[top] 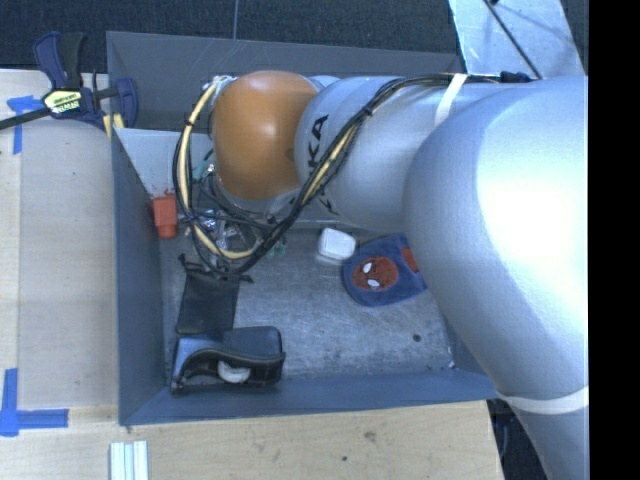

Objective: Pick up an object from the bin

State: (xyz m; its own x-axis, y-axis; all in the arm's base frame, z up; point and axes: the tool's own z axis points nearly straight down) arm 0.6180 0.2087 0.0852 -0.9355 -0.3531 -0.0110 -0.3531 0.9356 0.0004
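A black pouch [228,358] lies in the bin's [135,298] front-left corner. Behind it, under the wrist's orange cover [258,133], the jaws hang just right of a red block [163,216]. Whether they are open cannot be told.

free: bin floor [330,343] is left bare at centre-front | front-left corner: taken by black strapped item [255,346] | left wall: orange block [164,216] | centre-right: white piece [335,245], blue round toy [375,278], just beside each other | right, rear: covered by arm [420,168]
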